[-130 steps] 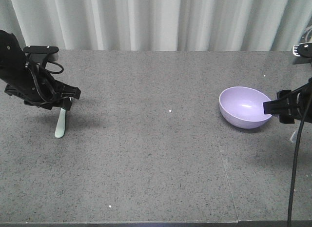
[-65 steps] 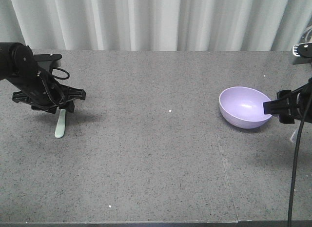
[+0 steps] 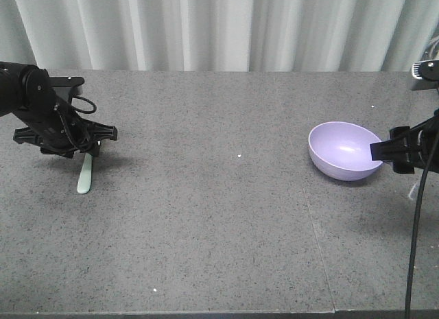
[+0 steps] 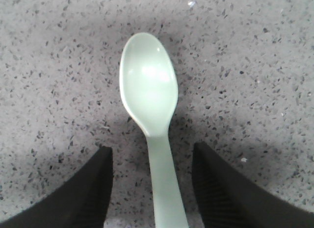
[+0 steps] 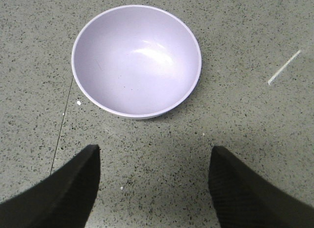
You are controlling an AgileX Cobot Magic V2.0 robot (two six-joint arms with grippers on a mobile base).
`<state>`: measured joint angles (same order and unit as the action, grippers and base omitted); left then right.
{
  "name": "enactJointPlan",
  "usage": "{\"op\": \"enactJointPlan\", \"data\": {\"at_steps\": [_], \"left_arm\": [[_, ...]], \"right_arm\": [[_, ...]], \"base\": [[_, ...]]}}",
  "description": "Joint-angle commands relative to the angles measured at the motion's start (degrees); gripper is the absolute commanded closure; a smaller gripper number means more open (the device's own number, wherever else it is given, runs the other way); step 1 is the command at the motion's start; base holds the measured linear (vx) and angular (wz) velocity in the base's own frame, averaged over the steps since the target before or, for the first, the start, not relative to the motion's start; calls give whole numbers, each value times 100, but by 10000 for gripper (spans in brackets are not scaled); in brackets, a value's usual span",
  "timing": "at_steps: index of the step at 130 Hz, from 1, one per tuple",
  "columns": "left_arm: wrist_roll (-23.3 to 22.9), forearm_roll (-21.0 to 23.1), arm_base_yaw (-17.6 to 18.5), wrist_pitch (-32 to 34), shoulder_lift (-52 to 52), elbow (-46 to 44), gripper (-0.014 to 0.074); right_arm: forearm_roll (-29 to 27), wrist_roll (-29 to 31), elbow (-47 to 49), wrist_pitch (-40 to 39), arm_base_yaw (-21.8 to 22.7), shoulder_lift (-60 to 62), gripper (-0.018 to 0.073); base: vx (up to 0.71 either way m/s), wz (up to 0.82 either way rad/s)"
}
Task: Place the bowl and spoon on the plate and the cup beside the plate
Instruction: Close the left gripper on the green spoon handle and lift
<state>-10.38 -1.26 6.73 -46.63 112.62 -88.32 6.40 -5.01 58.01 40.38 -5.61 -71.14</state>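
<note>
Where a pale pleated curtain (image 3: 219,27) hangs at the back, a wide grey speckled table (image 3: 219,216) fills the front view, with a black robot arm at each side edge. On the robot's right side, the right gripper (image 5: 154,164) is raised well above the table, its jaws spread wide and holding nothing. The bowl (image 5: 136,59), glossy lavender, upright and empty, rests on the table just ahead of those jaws, apart from them. Far across the table, the left gripper (image 4: 152,164) hovers close over the spoon (image 4: 149,90), a small mint-green piece lying flat, scoop facing up. Its jaws are apart, one finger on either side of the thin handle, with a gap on both sides. No plate or cup appears in any view. The step in hand looks like picking up the spoon. To do it well, the fingers likely need to drop until their tips nearly meet the tabletop, since the handle lies flat against it. Closing squarely across the handle, just behind the scoop's neck, should keep the smooth handle from twisting or sliding out as it lifts.
</note>
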Motion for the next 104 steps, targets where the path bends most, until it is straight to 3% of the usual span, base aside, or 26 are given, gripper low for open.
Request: {"op": "enactJointPlan", "data": {"at_steps": [1,64,83,104], "left_arm": [[-58,-6,45,214,-257,-164,246],[-46,-61,212,-102,7,-158,265],[-53,-143,212,-273,93,-158,340],[-53,-154,212,-392,106,-158,510]], "right_arm": [[77,32,210,-296,35,127,85],[77,32,210,-295,35,127,85],[77,32,210,-301,35,127,85],[77,32,210,-299,35,127,85]], "base": [[0,0],[0,0],[0,0],[0,0]]}}
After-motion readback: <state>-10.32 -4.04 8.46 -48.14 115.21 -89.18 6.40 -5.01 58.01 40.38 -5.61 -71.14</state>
